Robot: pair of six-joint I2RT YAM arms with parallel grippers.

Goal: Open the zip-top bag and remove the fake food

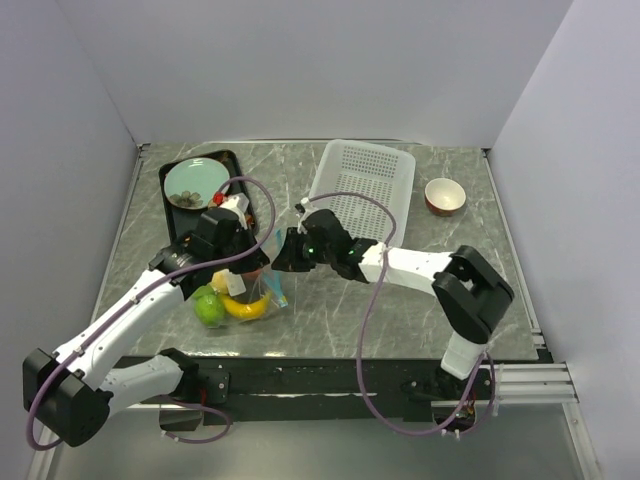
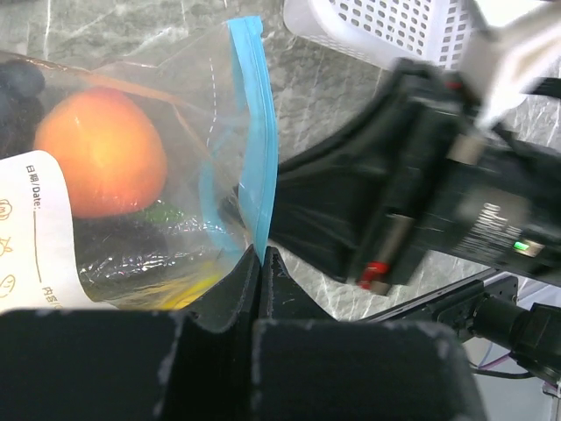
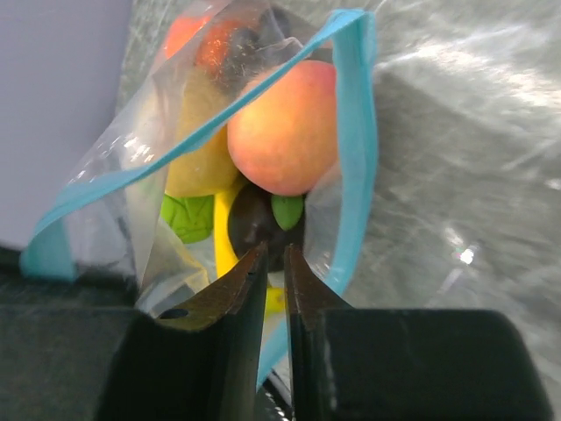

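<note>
The zip-top bag (image 1: 262, 292) lies between the two arms, mouth gaping, with its teal zipper strip (image 3: 355, 132) spread apart. Inside show fake food pieces: a peach (image 3: 285, 127), a yellow banana (image 3: 223, 230), a green lime (image 3: 187, 217) and a dark ball (image 3: 254, 219). My left gripper (image 2: 261, 251) is shut on one zipper strip (image 2: 254, 132), with an orange fruit (image 2: 101, 162) behind the film. My right gripper (image 3: 273, 251) sits at the bag's mouth, jaws almost together with the near zipper lip running between them. From above, a lime (image 1: 208, 308) and a banana (image 1: 245, 308) show in the bag's near end.
A white perforated basket (image 1: 360, 185) stands behind the right arm. A small brown bowl (image 1: 444, 195) is at the back right. A black tray (image 1: 232, 160) with a teal plate (image 1: 193, 183) sits at the back left, close behind the left arm.
</note>
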